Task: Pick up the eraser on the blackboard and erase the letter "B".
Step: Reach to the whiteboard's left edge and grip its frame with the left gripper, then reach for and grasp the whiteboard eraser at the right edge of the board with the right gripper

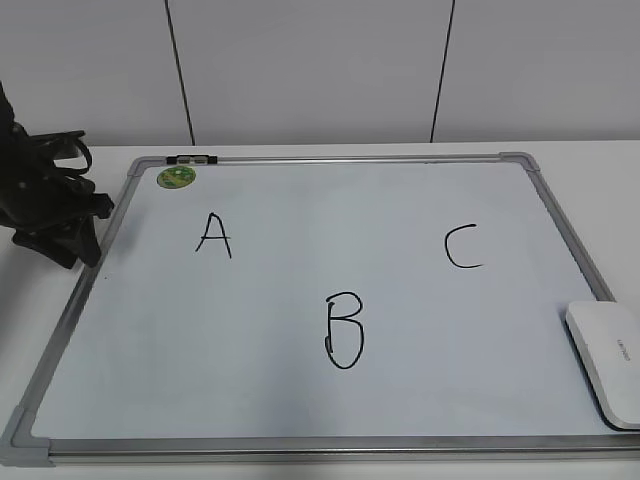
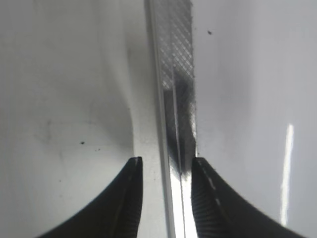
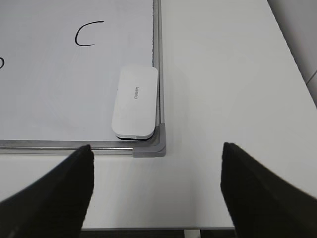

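The blackboard (image 1: 300, 300) is a white board with a silver frame, flat on the table. The black letter "B" (image 1: 344, 331) is at its lower middle, between "A" (image 1: 213, 236) and "C" (image 1: 463, 247). The white eraser (image 1: 608, 362) lies at the board's right front corner, also in the right wrist view (image 3: 134, 101). My right gripper (image 3: 157, 171) is open and empty, above the bare table just in front of that corner; it is out of the exterior view. My left gripper (image 2: 167, 171) is open, its jaws straddling the board's left frame (image 2: 171, 99), and shows at the exterior view's left edge (image 1: 60, 215).
A round green sticker (image 1: 176, 177) sits at the board's back left corner. The frame's grey plastic corner piece (image 3: 153, 144) is next to the eraser. The white table (image 3: 233, 89) stretches right of the board. A wall stands behind.
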Action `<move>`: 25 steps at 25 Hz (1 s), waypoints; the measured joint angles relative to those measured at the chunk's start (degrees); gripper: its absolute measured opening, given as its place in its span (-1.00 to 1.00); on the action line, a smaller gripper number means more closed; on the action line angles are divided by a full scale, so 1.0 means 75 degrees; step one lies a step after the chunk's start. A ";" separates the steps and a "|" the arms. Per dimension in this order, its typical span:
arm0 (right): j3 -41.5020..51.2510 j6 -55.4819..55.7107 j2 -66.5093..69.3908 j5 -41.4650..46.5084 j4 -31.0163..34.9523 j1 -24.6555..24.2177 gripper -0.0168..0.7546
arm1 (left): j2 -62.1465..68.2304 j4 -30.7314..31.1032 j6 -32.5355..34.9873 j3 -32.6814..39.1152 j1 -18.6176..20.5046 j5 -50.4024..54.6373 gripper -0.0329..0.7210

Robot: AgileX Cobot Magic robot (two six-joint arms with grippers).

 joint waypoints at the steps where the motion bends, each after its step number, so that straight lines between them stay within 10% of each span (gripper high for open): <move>1: 0.0000 0.0000 0.0000 0.0000 0.0000 0.0000 0.58 | 0.0000 -0.0011 0.0000 0.0000 0.0000 -0.0011 -0.26; 13: 0.0000 0.0000 0.0000 0.0000 0.0000 0.0000 0.58 | 0.0213 -0.0139 0.0000 -0.0077 0.0000 0.0020 -0.32; 25: 0.0000 0.0000 0.0000 0.0000 0.0000 0.0000 0.58 | 0.0213 -0.0213 -0.0017 -0.0091 0.0000 0.0087 -0.80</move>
